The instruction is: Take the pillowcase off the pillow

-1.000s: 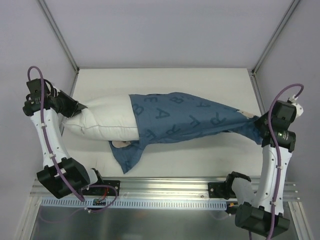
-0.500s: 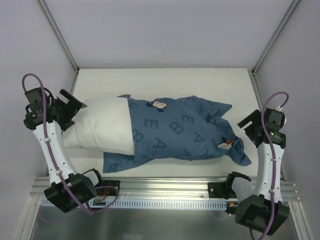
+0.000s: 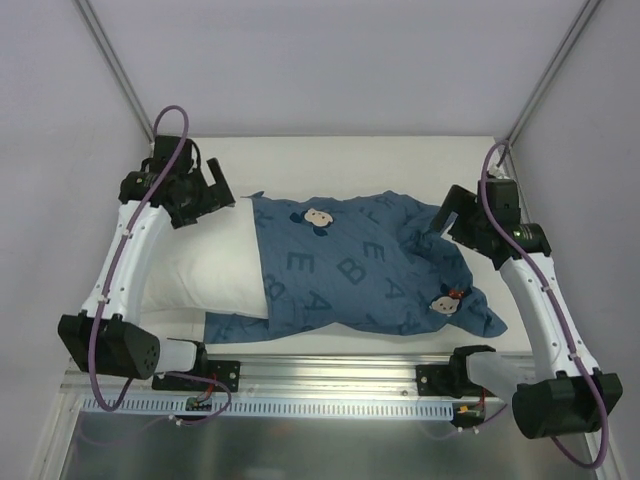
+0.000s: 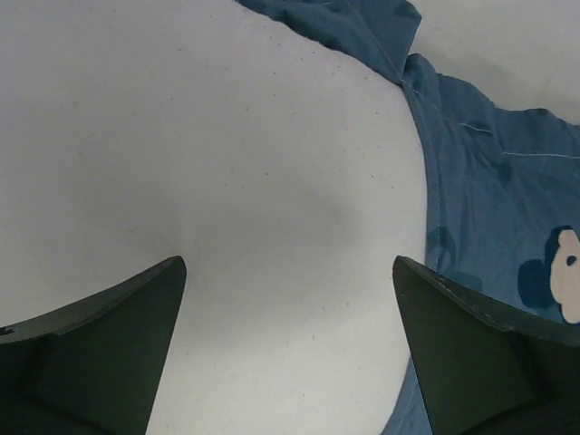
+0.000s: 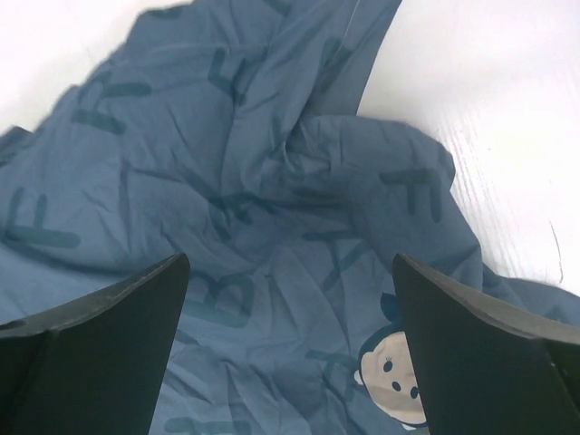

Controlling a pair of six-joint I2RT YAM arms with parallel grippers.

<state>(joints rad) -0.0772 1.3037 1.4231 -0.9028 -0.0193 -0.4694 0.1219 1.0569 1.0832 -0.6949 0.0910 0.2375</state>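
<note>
Between grips, hovering wide open, empty: left claw (image 3: pixel 220 190) over pillow (image 3: pixel 205 270) at nine o'clock, right claw (image 3: pixel 450 213) over pillowcase (image 3: pixel 360 265) at three. Next: pinch pillowcase, pull toward three.

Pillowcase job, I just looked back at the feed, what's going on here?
Two arms are stripping the blue pillowcase off the white pillow. The pillow's left end is bare; the rest is hidden under the case, which lies rumpled on the table. The left gripper hovers over the bare end, the right gripper over the case's right end. Both have their jaws open and hold nothing.
</note>
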